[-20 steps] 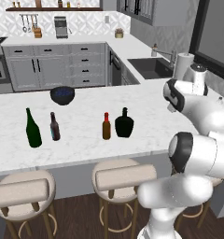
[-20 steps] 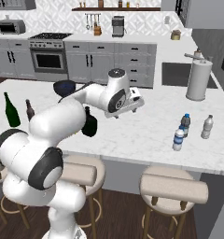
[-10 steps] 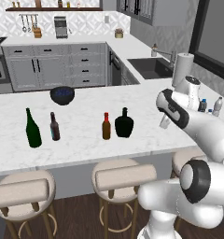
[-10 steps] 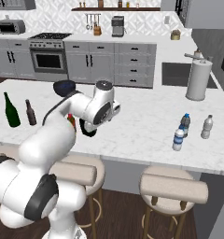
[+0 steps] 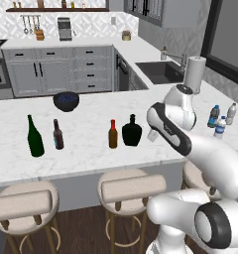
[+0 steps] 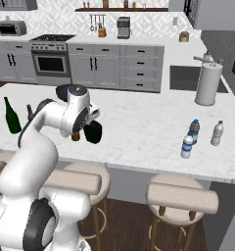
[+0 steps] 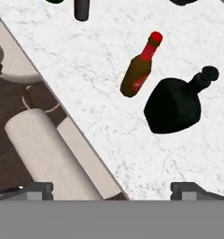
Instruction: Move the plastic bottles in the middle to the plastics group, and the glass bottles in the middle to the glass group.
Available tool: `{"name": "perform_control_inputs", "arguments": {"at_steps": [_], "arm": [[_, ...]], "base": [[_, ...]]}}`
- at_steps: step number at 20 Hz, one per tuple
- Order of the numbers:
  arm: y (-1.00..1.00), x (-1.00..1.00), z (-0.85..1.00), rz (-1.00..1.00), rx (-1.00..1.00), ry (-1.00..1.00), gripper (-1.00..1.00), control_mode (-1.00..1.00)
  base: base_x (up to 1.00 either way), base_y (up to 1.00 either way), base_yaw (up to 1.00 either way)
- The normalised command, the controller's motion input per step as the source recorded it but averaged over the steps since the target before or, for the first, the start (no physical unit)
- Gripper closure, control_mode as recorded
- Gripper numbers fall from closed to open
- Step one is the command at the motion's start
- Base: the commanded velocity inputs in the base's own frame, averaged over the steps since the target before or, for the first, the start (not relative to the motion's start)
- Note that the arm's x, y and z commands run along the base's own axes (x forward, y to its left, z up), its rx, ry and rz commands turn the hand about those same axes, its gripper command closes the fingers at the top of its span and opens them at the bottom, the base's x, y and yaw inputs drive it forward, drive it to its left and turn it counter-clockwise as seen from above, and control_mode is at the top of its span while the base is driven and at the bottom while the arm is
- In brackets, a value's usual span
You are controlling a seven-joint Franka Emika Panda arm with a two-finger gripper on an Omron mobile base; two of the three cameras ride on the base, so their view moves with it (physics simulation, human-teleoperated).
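A slim amber bottle with a red top (image 7: pixel 139 74) (image 5: pixel 112 134) and a squat black bottle (image 7: pixel 173 105) (image 5: pixel 132 131) stand side by side mid-counter. My gripper (image 7: pixel 112 189) (image 5: pixel 151 135) hovers open and empty above the counter just right of the black bottle, touching neither. At the far left stand a tall green bottle (image 5: pixel 35 136) and a dark brown bottle (image 5: pixel 57 135). On the right, a blue-capped, blue-banded water bottle (image 5: pixel 220 126) (image 6: pixel 187 146) stands close to another blue-capped one (image 5: pixel 213 116) and a plain greyish one (image 5: pixel 231 113).
A dark bowl (image 5: pixel 66 100) sits behind the glass bottles. A paper towel roll (image 5: pixel 194 74) and a sink (image 5: pixel 163 72) lie at the back right. Padded stools (image 5: pixel 131 186) (image 7: pixel 44 140) line the counter's front edge (image 7: pixel 81 140).
My arm has swung left and down from the right side of the counter toward the black bottle. The gripper stayed open. No bottle has moved.
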Motion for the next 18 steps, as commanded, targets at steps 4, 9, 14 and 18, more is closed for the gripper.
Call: {"name": "perform_control_inputs", "arguments": {"at_steps": [4,9,14,18], "arm": [[1.0,0.0,0.72,-0.19,0.0,0.0,-1.0,-1.0],[0.98,0.3,0.35,-0.31,0.0,0.0,-1.0,-1.0],[0.15,0.42,-0.05,-0.44,0.0,0.05,-1.0,-1.0],[-0.25,0.13,-0.26,-0.51,0.13,0.06,-1.0,-1.0]], "base": [[0.0,0.0,0.0],[0.0,0.0,0.0],[0.0,0.0,0.0],[0.0,0.0,0.0]]}}
